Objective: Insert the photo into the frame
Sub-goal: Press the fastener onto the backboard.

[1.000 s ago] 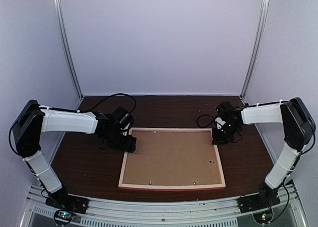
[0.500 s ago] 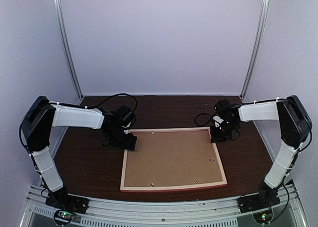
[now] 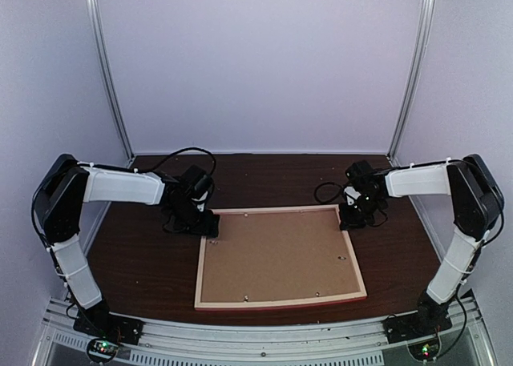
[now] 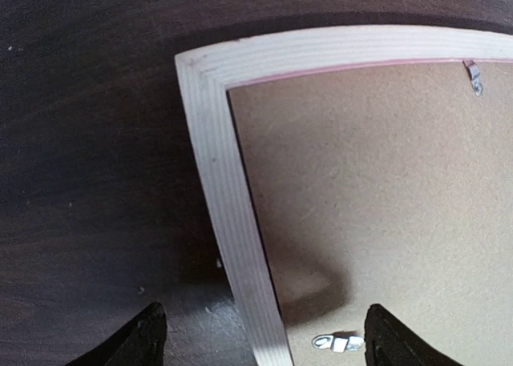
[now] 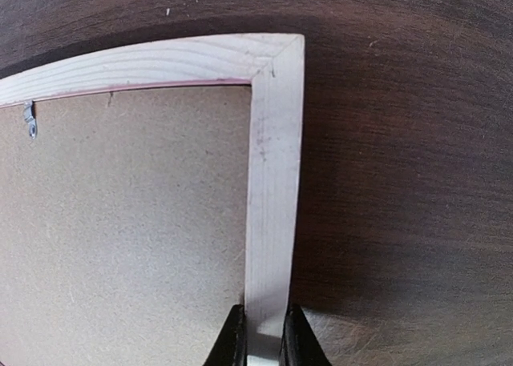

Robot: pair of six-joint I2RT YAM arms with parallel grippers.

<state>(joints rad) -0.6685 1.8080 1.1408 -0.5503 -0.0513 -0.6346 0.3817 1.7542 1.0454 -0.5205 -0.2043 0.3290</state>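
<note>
The frame [image 3: 276, 303] lies back side up on the dark table, its pale wood rails around a brown backing board [image 3: 276, 258]. The photo is hidden. My left gripper [image 3: 205, 224] hovers at the frame's far left corner. In the left wrist view it [image 4: 268, 342] stands wide open, its fingers [image 4: 144, 340] straddling the left rail [image 4: 228, 214] without touching it. My right gripper [image 3: 351, 219] is at the far right corner. In the right wrist view it [image 5: 264, 342] is shut on the right rail [image 5: 271, 206].
Small metal clips [image 4: 337, 342] sit along the backing board's edges. The bare dark table [image 3: 136, 262] runs on both sides of the frame. Pale walls and two metal posts [image 3: 108, 78] close in the back and sides. Cables [image 3: 180, 154] loop behind the left wrist.
The frame has turned slightly, its near edge shifting right. The left arm has pulled toward the far left corner, and its jaws have widened a little. The right grip has held.
</note>
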